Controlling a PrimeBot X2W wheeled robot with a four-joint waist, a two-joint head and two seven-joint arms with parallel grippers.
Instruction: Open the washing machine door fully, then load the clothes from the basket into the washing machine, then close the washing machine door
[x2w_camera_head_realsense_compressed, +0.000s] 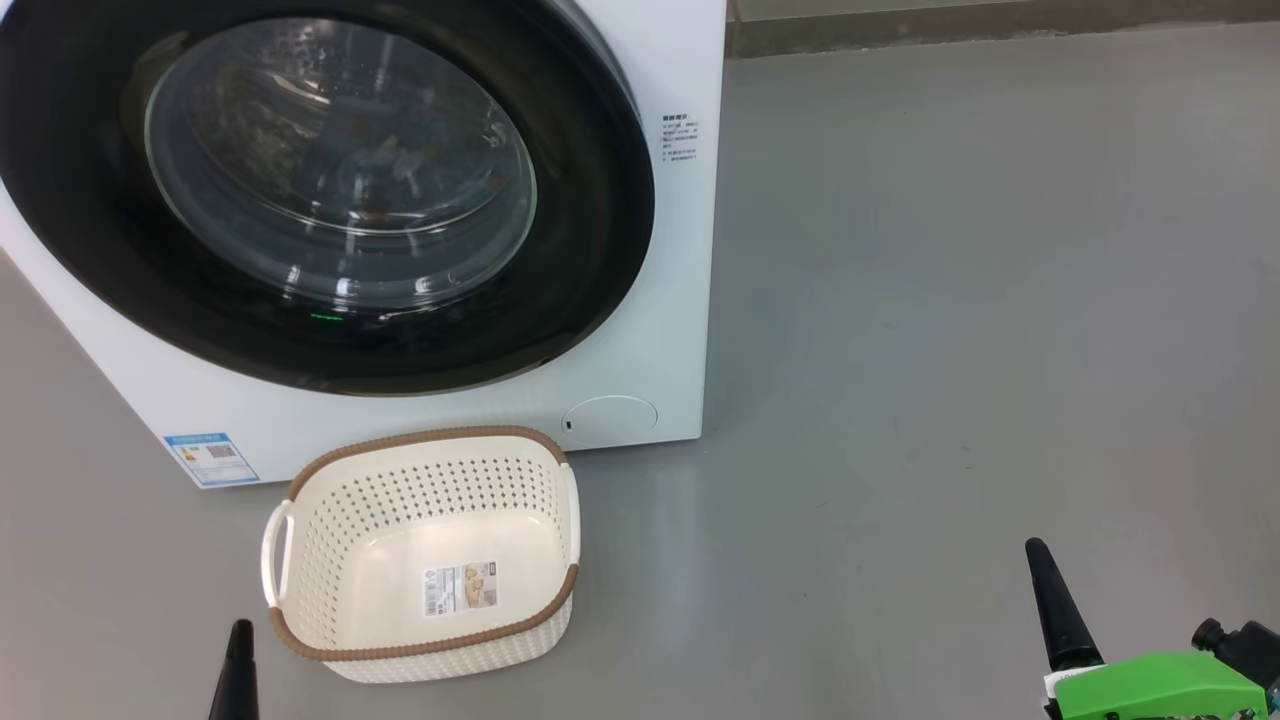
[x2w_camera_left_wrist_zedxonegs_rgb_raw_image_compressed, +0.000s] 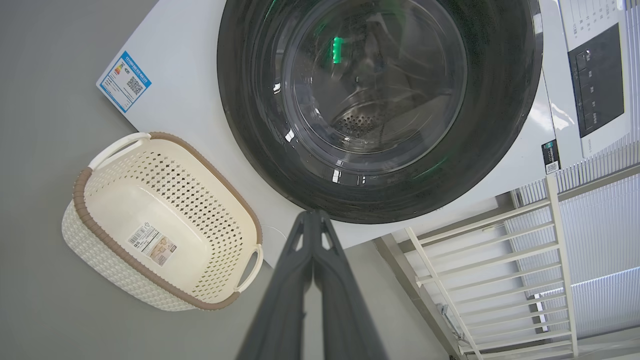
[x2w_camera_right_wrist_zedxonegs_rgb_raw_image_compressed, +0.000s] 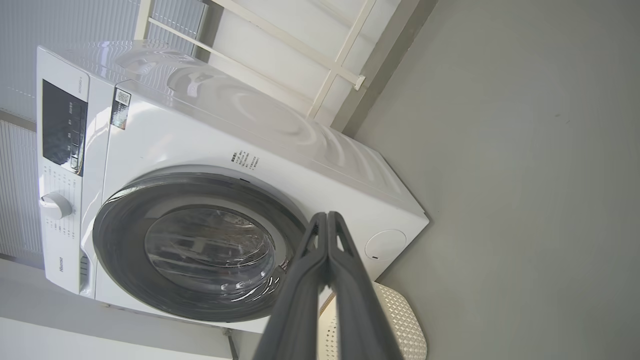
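Head view, 11 o'clock: the washing machine door (x2w_camera_head_realsense_compressed: 600, 200), closed flush on the washing machine (x2w_camera_head_realsense_compressed: 670, 330). At 7 o'clock, the basket (x2w_camera_head_realsense_compressed: 430, 440), upright on the floor (x2w_camera_head_realsense_compressed: 950, 300) just before the machine, label (x2w_camera_head_realsense_compressed: 462, 587) bare inside. Left gripper (x2w_camera_head_realsense_compressed: 241, 635) near the basket's 8 o'clock corner, right gripper (x2w_camera_head_realsense_compressed: 1038, 560) at 4 o'clock, well apart. Both with fingers pressed together, pinching nothing.

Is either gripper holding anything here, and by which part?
Nothing is held: the left gripper and right gripper are both shut empty, off the basket.
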